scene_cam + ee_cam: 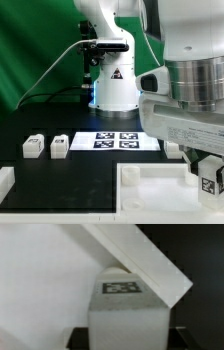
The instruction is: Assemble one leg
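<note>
Hand [206,172] pinches a leg [125,308] at the white panel [140,172] on a black table [75,178], green backdrop [30,50] behind.

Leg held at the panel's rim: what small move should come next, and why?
Probably a slight push of the leg toward the panel, with the gripper kept shut. The wrist view shows the leg's tip at the raised rim, though I cannot tell whether it touches. The exterior view shows it low at the panel.

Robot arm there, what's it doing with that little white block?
The arm's gripper is shut on one leg, a small white tagged post, and holds it by the raised rim of the big white panel. Whether it sits in a socket cannot be told. Three more legs lie on the black table near the marker board.
</note>
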